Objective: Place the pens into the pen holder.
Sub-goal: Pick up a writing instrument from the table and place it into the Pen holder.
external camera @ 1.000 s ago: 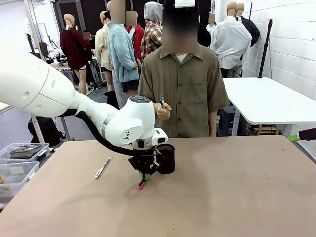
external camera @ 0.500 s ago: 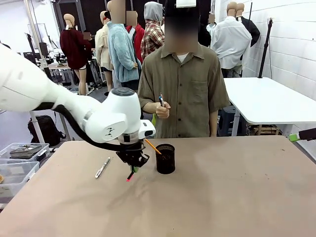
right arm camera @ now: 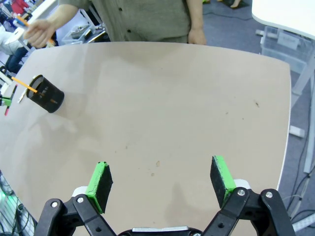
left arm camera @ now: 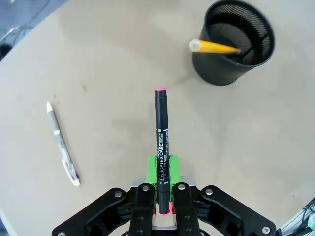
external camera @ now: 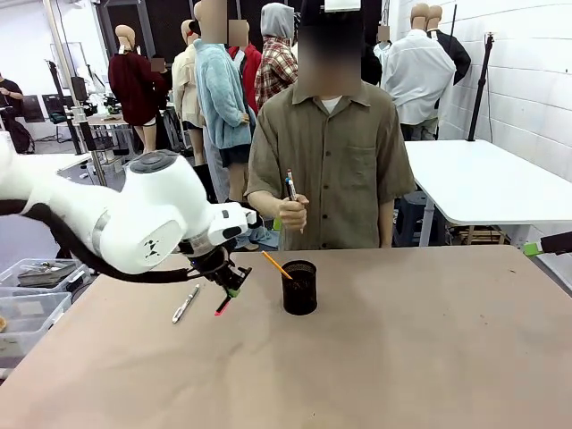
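The black marker (left arm camera: 161, 142) with red ends is gripped between the closed jaws of the left arm and held tilted above the counter (external camera: 429, 357), near the pen holder (external camera: 299, 288), in which the orange-yellow pencil (external camera: 275, 264) is seen leaning. The silvery-white pen (external camera: 185, 303) is seen lying on the counter farther left, while another pen (external camera: 290, 186) is held upright in the person's hand (external camera: 291, 213) at the far side. The jaws of the right arm are spread open above the counter, well apart from the holder.
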Controlling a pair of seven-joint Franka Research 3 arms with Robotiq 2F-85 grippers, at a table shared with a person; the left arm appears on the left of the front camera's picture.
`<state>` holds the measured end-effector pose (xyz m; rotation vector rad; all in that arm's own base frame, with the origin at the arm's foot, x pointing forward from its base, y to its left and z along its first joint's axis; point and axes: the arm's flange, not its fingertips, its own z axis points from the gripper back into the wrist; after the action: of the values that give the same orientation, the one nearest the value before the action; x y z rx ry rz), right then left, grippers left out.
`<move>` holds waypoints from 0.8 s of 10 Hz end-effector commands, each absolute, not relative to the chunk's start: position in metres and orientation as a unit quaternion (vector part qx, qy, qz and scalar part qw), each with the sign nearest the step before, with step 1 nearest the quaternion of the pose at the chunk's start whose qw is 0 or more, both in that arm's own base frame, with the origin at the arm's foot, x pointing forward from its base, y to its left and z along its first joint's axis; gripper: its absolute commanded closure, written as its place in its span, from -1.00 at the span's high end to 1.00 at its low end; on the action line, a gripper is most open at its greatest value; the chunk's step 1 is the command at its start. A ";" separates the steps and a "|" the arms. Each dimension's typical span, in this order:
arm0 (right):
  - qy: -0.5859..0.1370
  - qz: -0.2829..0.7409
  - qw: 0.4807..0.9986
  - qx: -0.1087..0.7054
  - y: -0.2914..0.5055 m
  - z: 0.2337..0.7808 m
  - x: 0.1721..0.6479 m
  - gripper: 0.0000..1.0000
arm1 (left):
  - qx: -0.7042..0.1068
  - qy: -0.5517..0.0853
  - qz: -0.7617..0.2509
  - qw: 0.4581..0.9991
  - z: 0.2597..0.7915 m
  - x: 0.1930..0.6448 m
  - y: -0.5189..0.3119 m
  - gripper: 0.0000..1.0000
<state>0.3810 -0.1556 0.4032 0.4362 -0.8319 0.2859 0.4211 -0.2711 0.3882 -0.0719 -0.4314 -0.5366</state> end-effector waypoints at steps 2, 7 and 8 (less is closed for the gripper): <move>-0.395 0.141 0.884 0.206 -0.156 0.401 0.381 1.00 | -0.122 -0.219 -0.299 0.921 0.391 0.430 -0.237 -1.00; -0.395 0.141 0.884 0.206 -0.156 0.401 0.381 1.00 | -0.197 -0.230 -0.382 0.873 0.416 0.421 -0.162 -1.00; -0.395 0.141 0.884 0.206 -0.156 0.401 0.381 1.00 | -0.214 -0.238 -0.379 0.868 0.430 0.410 -0.132 -1.00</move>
<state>0.3809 -0.1560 0.4030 0.4364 -0.8321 0.2849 0.4266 -0.1715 0.4257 -0.4174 -0.4976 -0.7868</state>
